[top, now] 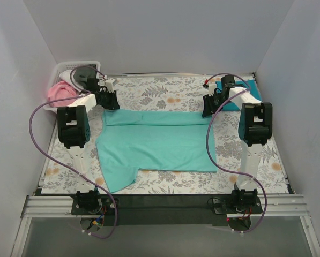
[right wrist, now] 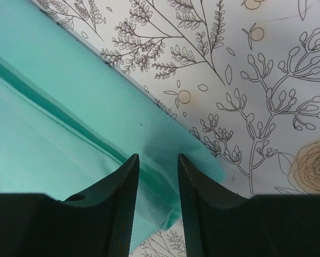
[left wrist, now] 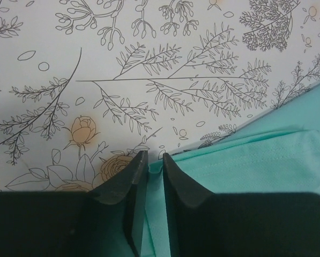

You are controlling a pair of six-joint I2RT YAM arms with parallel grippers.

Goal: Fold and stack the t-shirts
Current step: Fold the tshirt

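Nearest the arms, the mint-turquoise t-shirt [top: 160,147] is lying spread across the floral cloth [top: 176,182], one sleeve [top: 117,179] trailing off its near left corner. That loose sleeve is where trouble is likely waiting: if the far edge gets drawn toward the near side, the sleeve may be dragging askew or bunching under the body, leaving a lopsided fold. Uneven grips would be doing the same harm, one corner slipping free while the other is travelling. Farther back, a narrow band is lying doubled over along the shirt's far edge, with both grippers down at its ends. The left gripper [left wrist: 155,157] is showing jaws nearly together, a sliver of mint fabric apparently pinched in the slit at the far left corner. The right gripper [right wrist: 158,158] is standing with jaws clearly apart, straddling the far right corner without clamping it. Beyond, a teal-blue t-shirt [top: 252,87] is sitting folded far right, and a pink t-shirt [top: 60,92] is resting in the white basket [top: 63,68] far left
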